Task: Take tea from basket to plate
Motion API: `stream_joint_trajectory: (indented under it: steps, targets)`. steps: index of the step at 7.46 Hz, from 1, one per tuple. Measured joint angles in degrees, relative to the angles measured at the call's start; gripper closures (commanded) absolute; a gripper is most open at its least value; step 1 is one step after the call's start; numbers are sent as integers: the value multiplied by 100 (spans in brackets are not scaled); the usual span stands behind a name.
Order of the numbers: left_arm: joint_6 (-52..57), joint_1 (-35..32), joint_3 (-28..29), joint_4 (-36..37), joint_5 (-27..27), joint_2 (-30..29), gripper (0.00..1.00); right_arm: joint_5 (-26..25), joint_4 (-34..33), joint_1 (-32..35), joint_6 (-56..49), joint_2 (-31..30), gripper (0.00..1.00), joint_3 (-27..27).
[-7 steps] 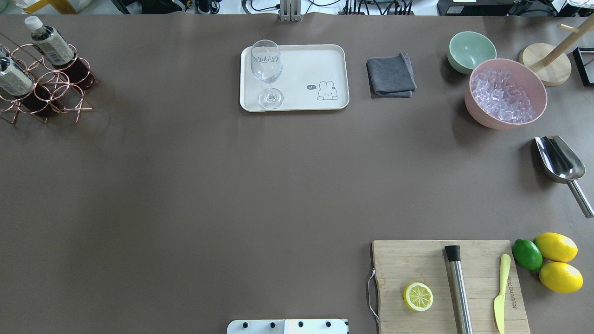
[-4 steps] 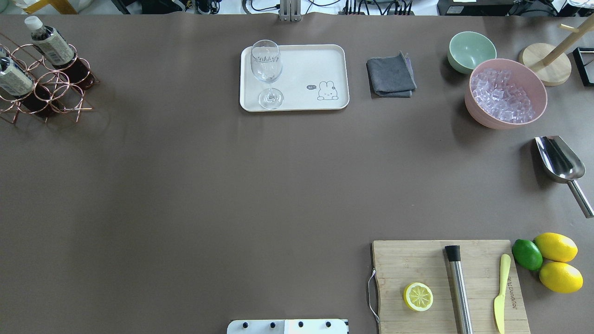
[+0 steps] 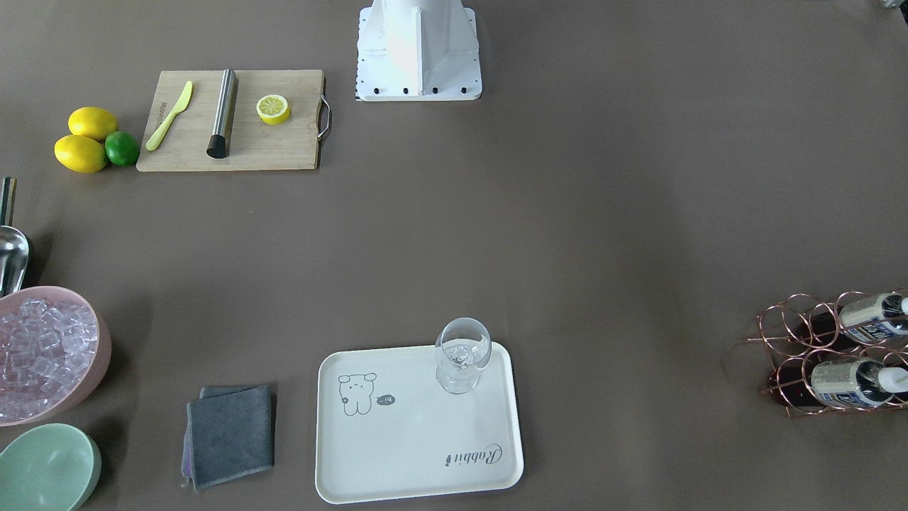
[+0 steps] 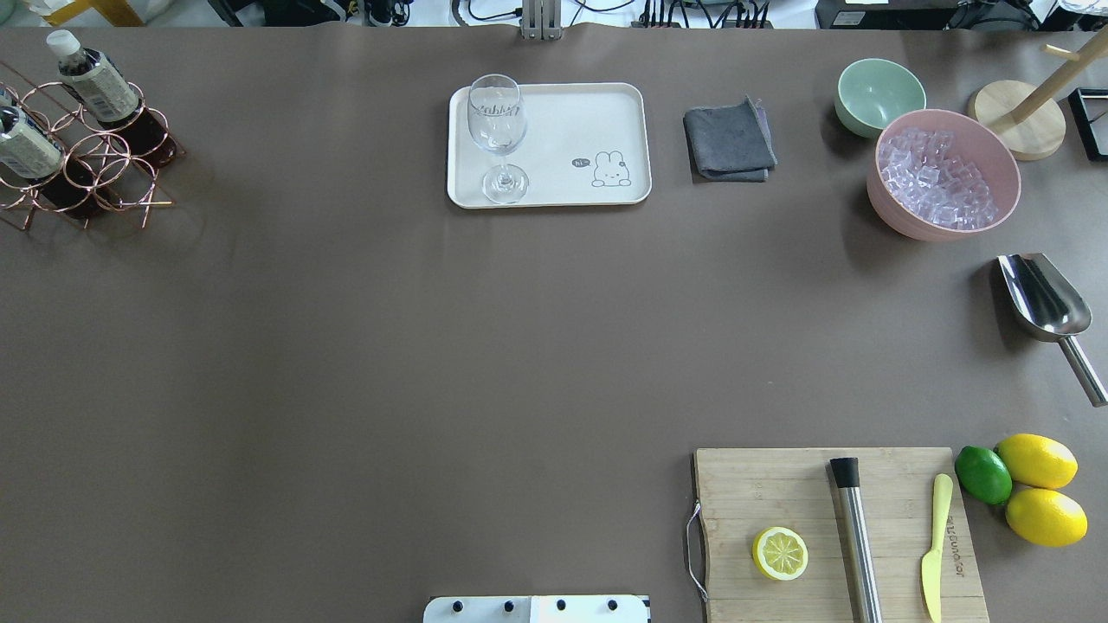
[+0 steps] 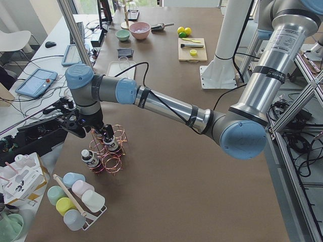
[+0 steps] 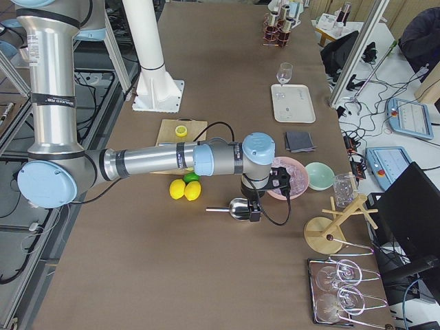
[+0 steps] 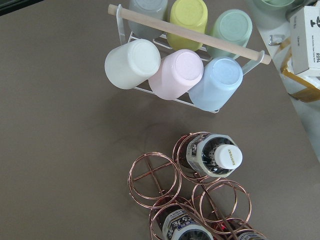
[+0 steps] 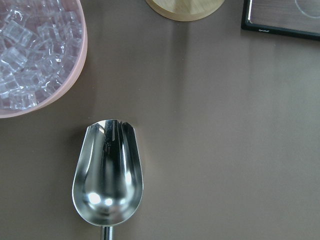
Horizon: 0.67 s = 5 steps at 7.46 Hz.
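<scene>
Tea bottles (image 3: 869, 317) stand in the copper wire basket (image 3: 794, 333) at 3 o'clock of the front-facing view, two of them in sight. The cream plate (image 3: 418, 454) lies at 6 o'clock, with a wine glass (image 3: 462, 355) in its 1 o'clock corner.

From overhead the basket sits at 10 o'clock and the plate at 12 o'clock, well apart.

In the exterior left view the near arm reaches out over the basket, and the left gripper (image 5: 102, 134) hangs high above the bottle caps. Its fingers are wide open.

In the exterior right view the right gripper (image 6: 254, 208) hangs over a steel scoop (image 6: 237, 206) just beside the pink bowl of ice (image 6: 292, 175). Its fingers are wide open.

The left wrist camera looks down on one white cap at 5 o'clock, that bottle seated in a ring cell. A second label shows at 6 o'clock, and a rack of cups (image 7: 175, 70) at 12 o'clock.

The right wrist camera shows the scoop at 7 o'clock and the bowl of ice at 10 o'clock, apart.
</scene>
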Motion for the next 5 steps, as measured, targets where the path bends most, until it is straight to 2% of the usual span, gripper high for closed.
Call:
stream_joint_trajectory:
  steps: [5]
  targets:
    - [-204,45,850,-555,-24,-396,2,-115,8,-16,34,60,0,-50]
